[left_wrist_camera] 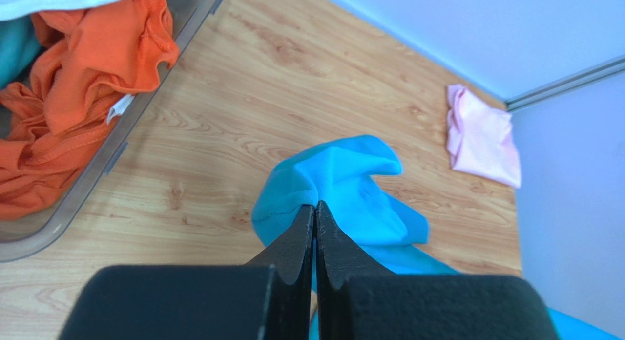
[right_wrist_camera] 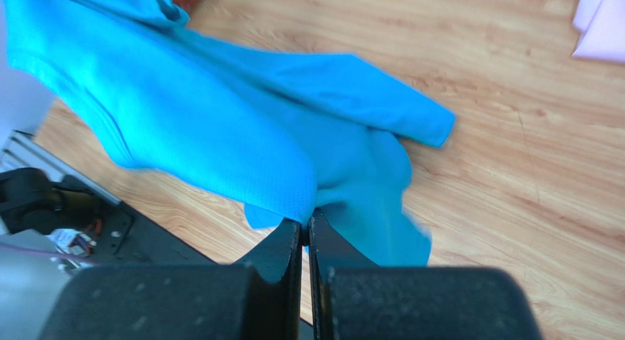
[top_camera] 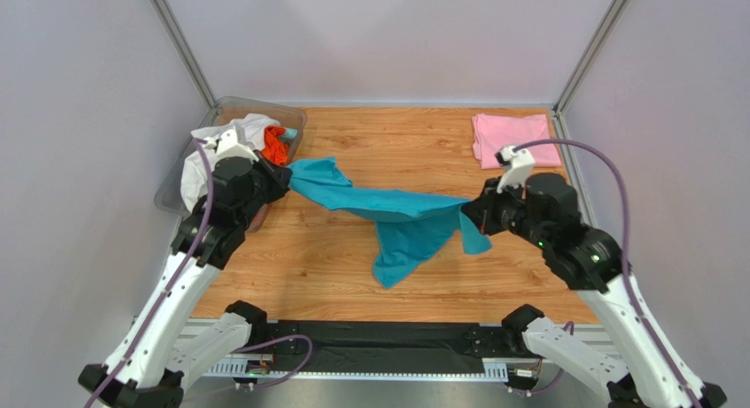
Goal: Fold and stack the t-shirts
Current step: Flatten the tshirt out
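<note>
- The worktop [top_camera: 396, 144] is a light wood-grain board with a warm orange tone. It fills the floor of a small booth.
- Pale grey-lilac walls [top_camera: 378, 39] close the booth on three sides. Two slanting metal frame posts [top_camera: 180, 43] rise from the far corners.
- A black mounting rail [top_camera: 378, 342] runs along the near edge, with both arm bases bolted to it. A purple cable [top_camera: 616, 175] loops over the right arm.
- The teal-blue t-shirt [top_camera: 400, 223] is stretched across the middle of the worktop between the two arms. Part of it trails toward the near edge. We cannot tell how much of it lies on the wood.
- The left fingers [top_camera: 280, 181] are clenched on one end of the teal-blue t-shirt, just beside the bin. In the left wrist view they [left_wrist_camera: 309, 234] are pressed together with blue cloth [left_wrist_camera: 345, 186] bunched at their tips.
- The right fingers [top_camera: 471, 216] are clenched on the other end of the shirt, right of centre. In the right wrist view they [right_wrist_camera: 295, 241] pinch a fold of the fabric [right_wrist_camera: 242, 135], which spreads away from them.
- A clear plastic bin [top_camera: 295, 118] stands at the far left corner, partly overhanging the left edge of the worktop.
- In the bin lie a crumpled white t-shirt [top_camera: 207, 153] and an orange t-shirt [top_camera: 277, 144]. A bit of light aqua t-shirt [left_wrist_camera: 15, 50] shows in the left wrist view.
- The pale pink t-shirt [top_camera: 513, 137] lies folded flat at the far right corner, well apart from both arms.
</note>
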